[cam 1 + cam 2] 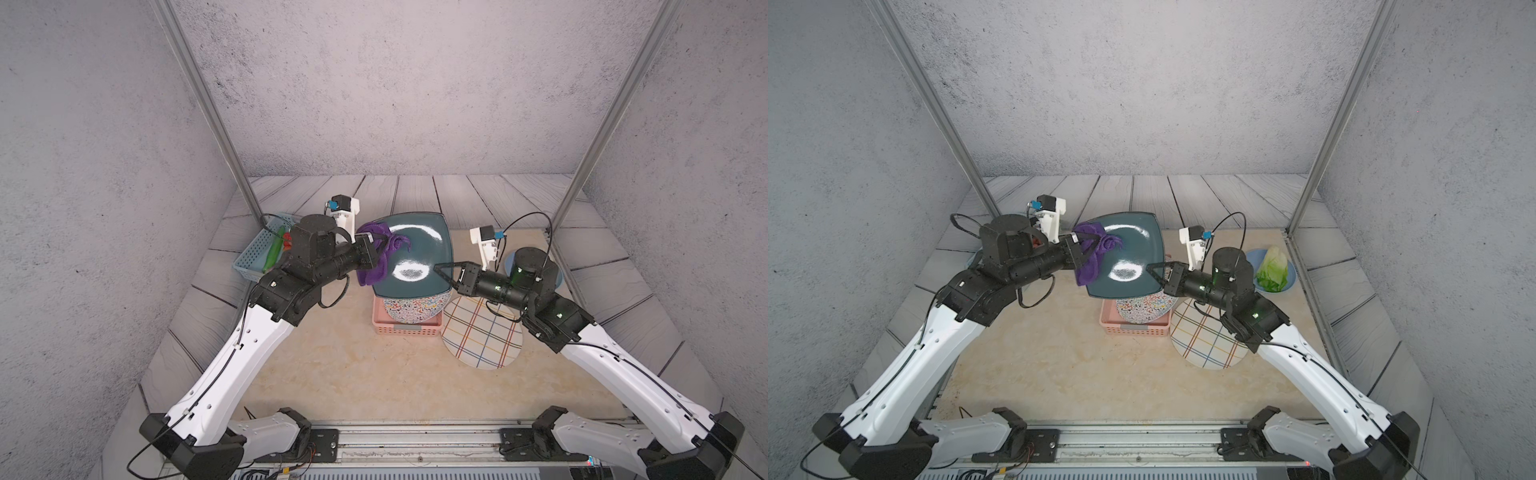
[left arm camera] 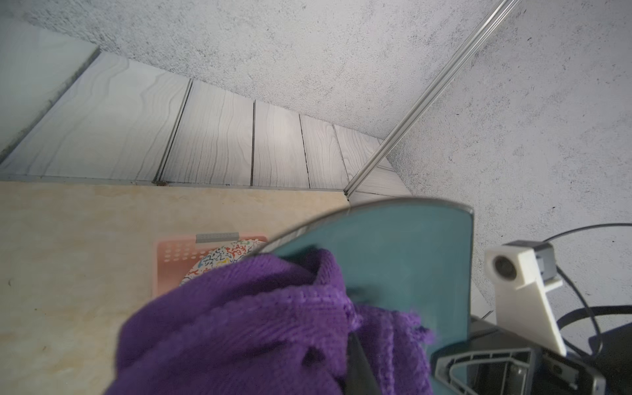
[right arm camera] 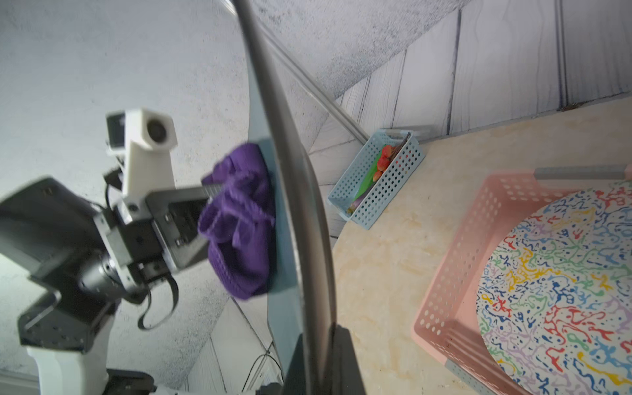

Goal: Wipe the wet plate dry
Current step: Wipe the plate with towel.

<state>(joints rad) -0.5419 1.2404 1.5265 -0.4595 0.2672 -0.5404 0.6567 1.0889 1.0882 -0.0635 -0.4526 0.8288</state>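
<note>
Above the pink basket (image 1: pixel 386 329), the right gripper (image 1: pixel 441 271) pinches the tilted teal plate (image 1: pixel 415 245) by its edge. The left gripper (image 1: pixel 384 243), clamped on the purple cloth (image 1: pixel 372 270), presses the plate's face from the left.

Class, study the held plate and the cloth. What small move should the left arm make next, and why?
Probably slide the cloth across the plate toward the right gripper, pressing lightly. The left gripper holds the cloth bunched against one edge of the plate, while the right gripper pinches the opposite edge and holds it tilted. Most of the glossy face between them lies uncovered.
</note>
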